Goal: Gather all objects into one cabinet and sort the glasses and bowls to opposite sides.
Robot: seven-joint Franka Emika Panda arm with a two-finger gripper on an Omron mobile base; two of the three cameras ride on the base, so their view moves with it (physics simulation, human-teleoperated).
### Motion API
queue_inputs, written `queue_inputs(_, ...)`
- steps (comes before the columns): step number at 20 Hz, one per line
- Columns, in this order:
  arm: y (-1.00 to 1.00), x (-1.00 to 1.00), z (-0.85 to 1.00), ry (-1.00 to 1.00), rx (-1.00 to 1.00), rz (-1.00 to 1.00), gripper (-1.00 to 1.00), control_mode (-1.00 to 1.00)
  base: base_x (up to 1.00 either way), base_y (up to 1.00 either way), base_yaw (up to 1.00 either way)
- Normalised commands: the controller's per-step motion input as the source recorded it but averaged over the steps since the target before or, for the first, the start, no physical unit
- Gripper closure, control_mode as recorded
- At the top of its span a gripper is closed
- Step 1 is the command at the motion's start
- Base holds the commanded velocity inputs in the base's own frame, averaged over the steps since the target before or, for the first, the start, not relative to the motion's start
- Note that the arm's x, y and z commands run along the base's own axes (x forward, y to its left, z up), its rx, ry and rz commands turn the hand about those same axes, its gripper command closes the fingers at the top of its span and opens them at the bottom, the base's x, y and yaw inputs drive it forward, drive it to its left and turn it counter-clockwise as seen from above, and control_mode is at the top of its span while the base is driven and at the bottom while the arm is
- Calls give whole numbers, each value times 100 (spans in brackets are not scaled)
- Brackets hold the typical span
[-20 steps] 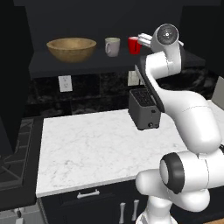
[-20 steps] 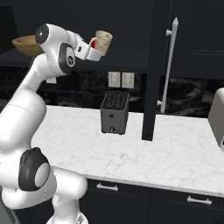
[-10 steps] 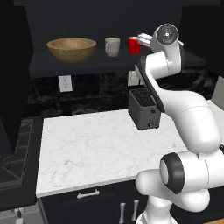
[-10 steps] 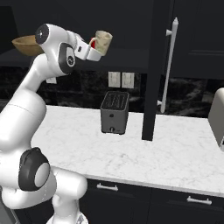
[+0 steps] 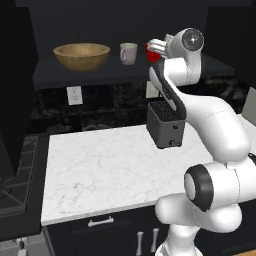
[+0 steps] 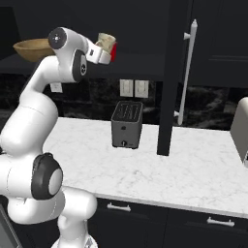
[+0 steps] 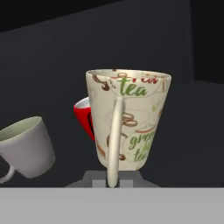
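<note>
My gripper (image 7: 113, 180) is shut on the handle of a cream-tan cup (image 7: 129, 118) printed with green tea lettering, held upright. Right behind the cup stands the red mug (image 7: 83, 118), and the grey mug (image 7: 26, 146) is off to its left. From the left base view the gripper (image 5: 156, 48) is up at the shelf of the black wall cabinet (image 5: 100, 75), beside the red mug (image 5: 151, 52). On that shelf the grey mug (image 5: 128, 53) stands left of it and the wide wooden bowl (image 5: 81, 55) farther left. In the right base view the cup (image 6: 106, 39) sits above the gripper (image 6: 104, 47).
A black toaster (image 5: 166, 125) stands at the back of the white marble counter (image 5: 100, 165), below the gripper. A tall black cabinet with a white bar handle (image 6: 186, 68) rises to the right. A stove (image 5: 15, 190) lies at the left and a white appliance (image 6: 240, 131) at the far right.
</note>
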Motion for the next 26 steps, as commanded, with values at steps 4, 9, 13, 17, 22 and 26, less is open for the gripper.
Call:
queue_inputs(4, 13, 12, 0, 0, -5, 24, 100, -100, 0, 0, 0)
queue_inputs(9, 0, 0, 0, 0, -1, 7, 100, -100, 0, 0, 0)
queue_inputs(13, 0, -1, -3, 0, -6, 5, 100, -100, 0, 0, 0)
queue_inputs(17, 10, -11, -15, 0, -10, 7, 100, -100, 0, 0, 0)
queue_inputs(22, 15, -5, -14, 0, -10, 9, 100, -100, 0, 0, 0)
queue_inputs(26, 9, 0, -4, 0, -5, 7, 100, -100, 0, 0, 0)
